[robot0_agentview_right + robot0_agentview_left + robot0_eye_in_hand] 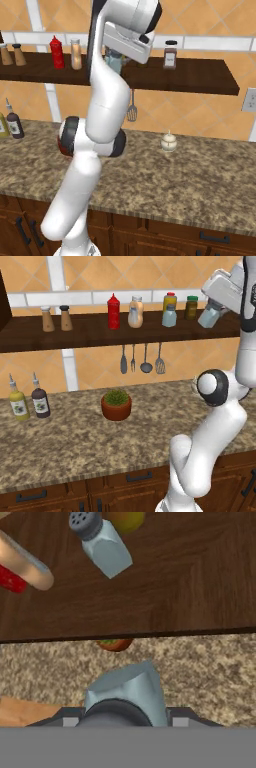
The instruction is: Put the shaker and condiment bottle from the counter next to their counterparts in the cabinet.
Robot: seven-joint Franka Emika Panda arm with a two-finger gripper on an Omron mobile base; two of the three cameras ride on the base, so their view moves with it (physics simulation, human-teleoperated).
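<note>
1. The shaker (208, 317) is held tilted in the tool (214, 312), which is clenched on it near its grey cap, at the right end of the cabinet (75, 331) in the left base view.
2. In the hand view the held shaker (129, 692) is seen from behind its cap, below the front edge of the cabinet board (165, 587), with the counter (210, 672) behind it.
3. A second pale shaker (169, 316) stands upright on the cabinet, apart from the held one and just in front of a yellow jar (170, 301).
4. The condiment bottle (135, 311) stands on the cabinet just beside the red squeeze bottle (113, 311).
5. Two brown mills (56, 318) stand further left on the cabinet.
6. On the counter (75, 441) a potted plant (116, 404) and two oil bottles (29, 400) are seen.
</note>
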